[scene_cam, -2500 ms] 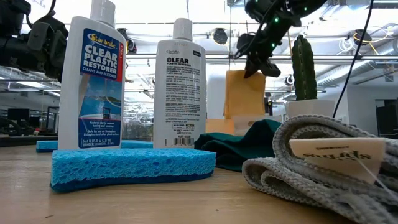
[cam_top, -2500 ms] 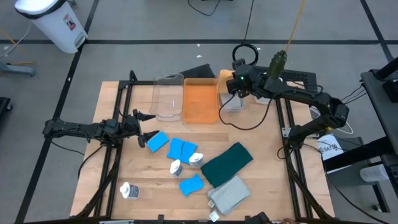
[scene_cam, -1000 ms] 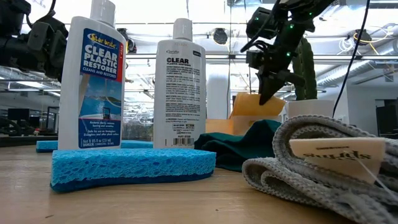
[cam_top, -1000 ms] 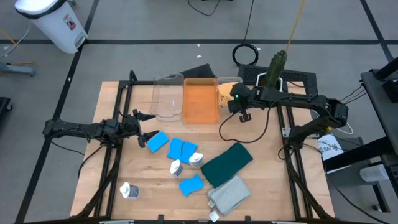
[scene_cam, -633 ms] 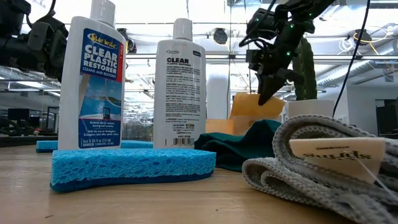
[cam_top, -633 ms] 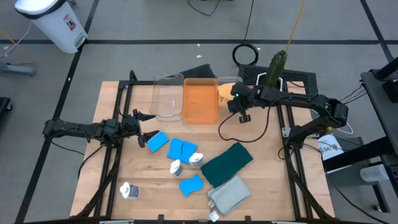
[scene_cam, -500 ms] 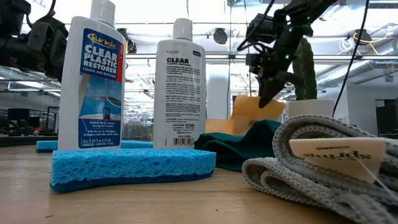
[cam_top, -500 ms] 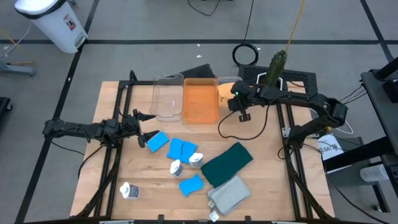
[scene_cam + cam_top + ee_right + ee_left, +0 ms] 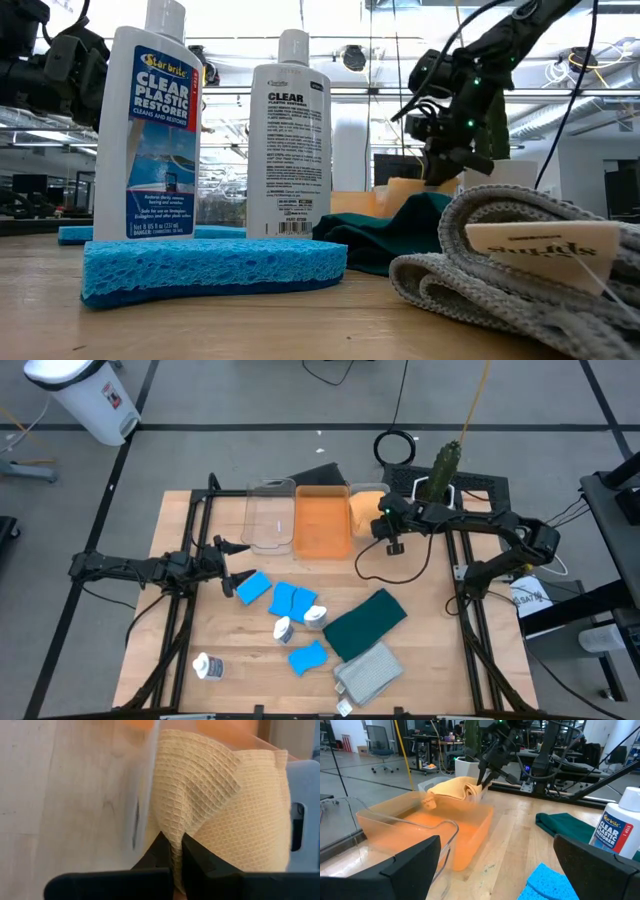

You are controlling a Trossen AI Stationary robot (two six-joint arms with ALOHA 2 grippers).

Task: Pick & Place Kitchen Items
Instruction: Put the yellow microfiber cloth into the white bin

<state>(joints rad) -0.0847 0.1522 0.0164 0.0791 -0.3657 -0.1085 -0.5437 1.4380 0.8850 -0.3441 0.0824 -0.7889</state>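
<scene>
Counter (image 9: 230,650): pale wood planks, bare grain.

Orange bin (image 9: 322,522): translucent rigid plastic, just beside the right pincer (image 9: 385,521).

Orange cloth (image 9: 365,508): waffle weave, limp, bunched in a small clear bin beyond the pincer's tips. Fingers (image 9: 165,851) pinch one fold of it, nearly closed.

Risk: the fold may cling on release and drag the cloth back out; a snag on the bin's thin wall could tip it.

Left pincer (image 9: 228,565) waits spread, well apart, blue sponges (image 9: 283,599) just ahead of it.
</scene>
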